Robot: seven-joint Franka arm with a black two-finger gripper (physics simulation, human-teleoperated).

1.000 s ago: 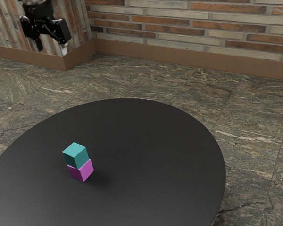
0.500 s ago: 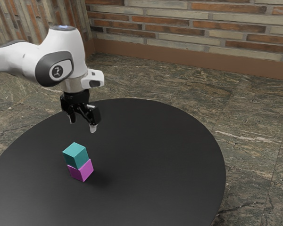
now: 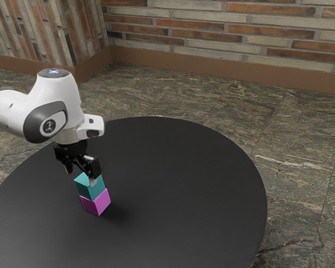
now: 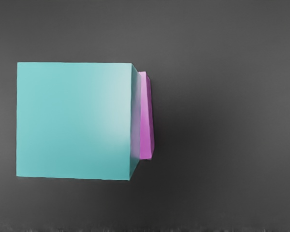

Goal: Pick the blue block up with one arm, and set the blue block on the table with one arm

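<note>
My gripper (image 3: 81,175) is open just over the teal-blue block (image 3: 86,191), its two fingertips apart. One fingertip overlaps the block's top in the exterior view, and I cannot tell whether it touches. The blue block rests on a magenta block (image 3: 96,203), which stands on the round black table (image 3: 190,178). From the wrist view, the blue block (image 4: 72,121) presents its flat top, with a strip of the magenta block (image 4: 146,118) peeking out along one side.
Black tabletop (image 4: 222,145) surrounds the stack in the wrist view. Stone floor (image 3: 301,151) lies beyond the table's curved edge, and a brick wall (image 3: 223,28) with a brown baseboard stands farther back.
The arm has come in from the exterior view's upper left, and my open gripper has dropped from above the table's far part to the top of the stack. Both blocks have stayed put.
</note>
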